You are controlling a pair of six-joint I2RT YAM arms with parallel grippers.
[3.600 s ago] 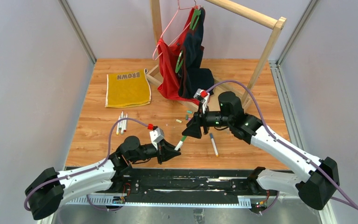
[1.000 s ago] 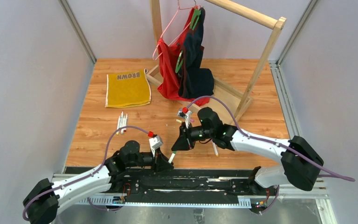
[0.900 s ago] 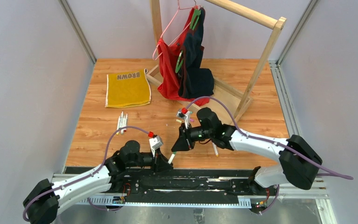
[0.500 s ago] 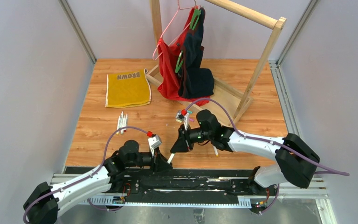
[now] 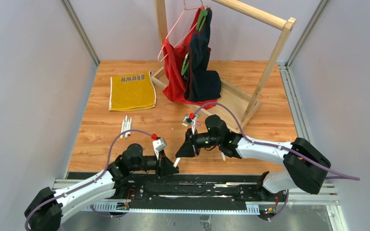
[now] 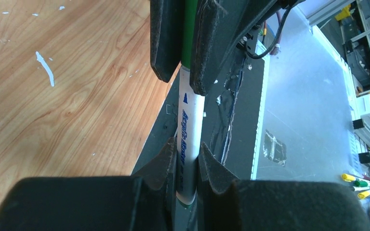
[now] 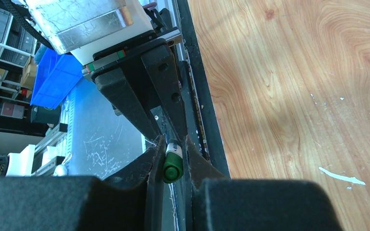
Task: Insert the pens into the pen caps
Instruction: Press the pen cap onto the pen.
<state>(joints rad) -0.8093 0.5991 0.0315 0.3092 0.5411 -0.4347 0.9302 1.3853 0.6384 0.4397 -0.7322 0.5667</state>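
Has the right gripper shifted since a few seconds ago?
Yes. The right gripper has come left and toward the near edge of the table, away from the wooden rack, up to the left gripper.

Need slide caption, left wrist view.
Left gripper holds the white pen while the right gripper pinches the green cap on its end.

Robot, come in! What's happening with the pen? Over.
Copy: left gripper shut on pen; right gripper shut on green cap. Cap meets pen end. Nothing in the way.

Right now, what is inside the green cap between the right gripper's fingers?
The white pen, held in the left gripper, runs up into the green cap. Its tip is hidden by the cap and the right gripper.
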